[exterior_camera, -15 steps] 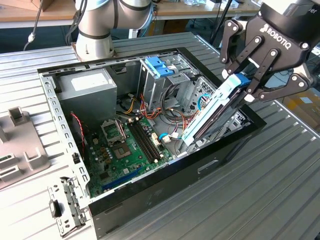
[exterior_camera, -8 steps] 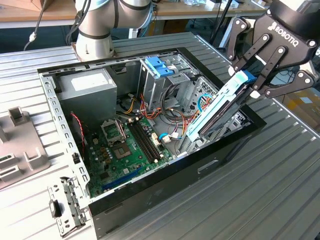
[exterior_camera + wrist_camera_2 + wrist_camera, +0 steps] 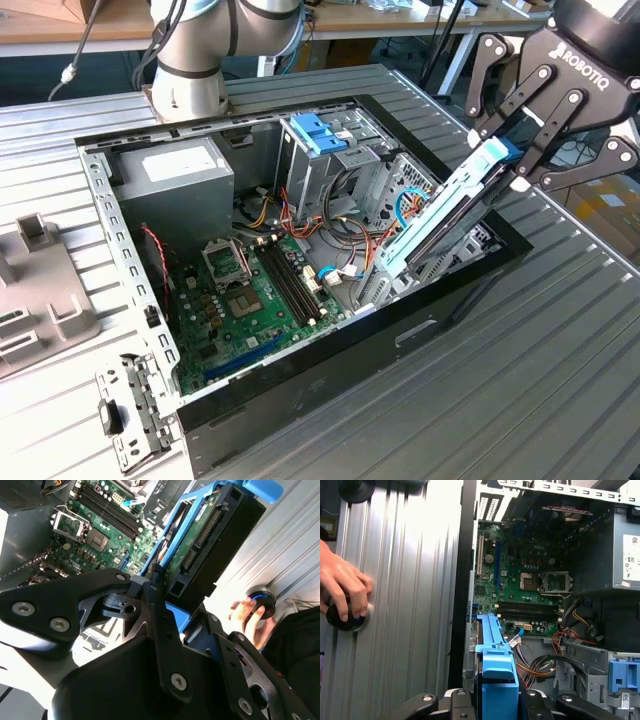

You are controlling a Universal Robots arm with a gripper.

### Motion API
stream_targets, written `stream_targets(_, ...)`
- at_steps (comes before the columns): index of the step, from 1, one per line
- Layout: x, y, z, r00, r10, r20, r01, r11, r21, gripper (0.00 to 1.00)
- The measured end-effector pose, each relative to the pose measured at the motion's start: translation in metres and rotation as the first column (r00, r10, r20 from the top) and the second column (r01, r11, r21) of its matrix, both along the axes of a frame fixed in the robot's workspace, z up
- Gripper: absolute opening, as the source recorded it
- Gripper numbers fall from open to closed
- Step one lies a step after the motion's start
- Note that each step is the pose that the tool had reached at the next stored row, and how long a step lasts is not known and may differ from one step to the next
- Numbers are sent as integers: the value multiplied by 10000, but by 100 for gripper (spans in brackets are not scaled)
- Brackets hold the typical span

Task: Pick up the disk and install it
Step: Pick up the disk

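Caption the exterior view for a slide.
The gripper holds the disk tilted, its lower end inside the open computer case.

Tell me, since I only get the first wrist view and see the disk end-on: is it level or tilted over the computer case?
Observer: Steeply tilted in the exterior view. The gripper holds the disk by its upper end, jaws closed on it; the lower end dips inside the computer case.
Operator: Does any view show one of its flat faces?
Observer: Yes, the second wrist view shows a green circuit board with black connectors on the disk.
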State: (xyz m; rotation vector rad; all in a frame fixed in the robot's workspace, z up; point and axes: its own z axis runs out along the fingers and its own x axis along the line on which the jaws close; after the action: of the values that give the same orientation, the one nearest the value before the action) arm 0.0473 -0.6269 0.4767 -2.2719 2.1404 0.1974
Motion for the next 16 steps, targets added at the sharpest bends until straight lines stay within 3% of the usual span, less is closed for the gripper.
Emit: stream_targets(16, 390, 0, 0, 9994, 0, -353, 0, 10000, 7, 37)
